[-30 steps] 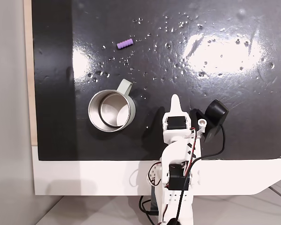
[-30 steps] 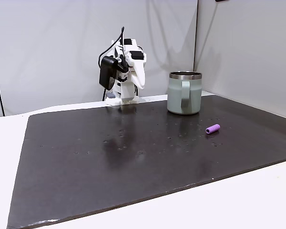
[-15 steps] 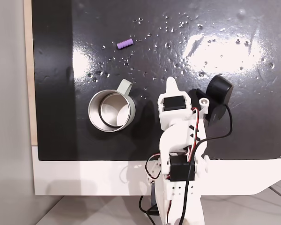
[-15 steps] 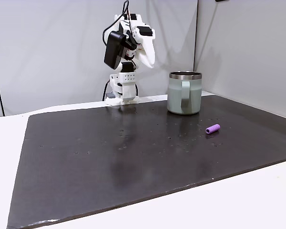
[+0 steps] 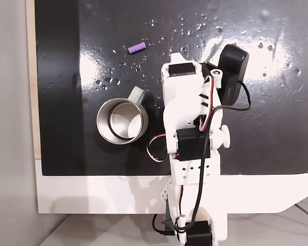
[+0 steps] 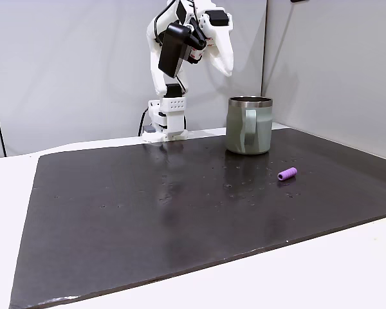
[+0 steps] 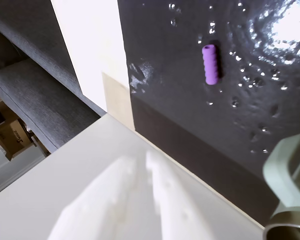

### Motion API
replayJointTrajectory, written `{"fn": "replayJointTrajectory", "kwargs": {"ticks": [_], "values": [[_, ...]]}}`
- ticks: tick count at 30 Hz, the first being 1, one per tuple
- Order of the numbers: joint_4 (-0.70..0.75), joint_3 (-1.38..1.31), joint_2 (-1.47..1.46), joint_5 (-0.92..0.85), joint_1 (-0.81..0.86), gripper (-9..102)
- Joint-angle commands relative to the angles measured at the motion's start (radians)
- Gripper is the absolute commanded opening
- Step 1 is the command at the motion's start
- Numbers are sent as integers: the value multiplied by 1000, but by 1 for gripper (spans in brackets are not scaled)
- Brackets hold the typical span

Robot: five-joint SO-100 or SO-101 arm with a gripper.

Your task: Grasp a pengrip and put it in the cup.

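Pengrip (image 6: pixel 287 174) loose on the mat, arm reared high above the cup (image 6: pixel 249 125), jaws empty.

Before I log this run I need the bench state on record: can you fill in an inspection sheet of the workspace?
Surface: black glossy mat on a white table, speckled with small dimples or drops.
Job's things: pengrip lies alone on the mat, apart from the cup; the cup stands upright and looks empty from above.
Clutter: nothing seen.
Gripper: gripper is raised high above the mat, holding nothing; open or shut cannot be told.
Cables: black cable and red-white wires run along the arm.
Surroundings: plain grey walls; grey furniture in the wrist view.
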Motion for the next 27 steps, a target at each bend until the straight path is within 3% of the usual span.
{"fn": "replayJointTrajectory", "kwargs": {"ticks": [1,11,27], "values": [[74,-241,-109,23,-32,0],[238,-664,-483,-20,-81,0],[261,-808,-782,-156,-132,0]]}}
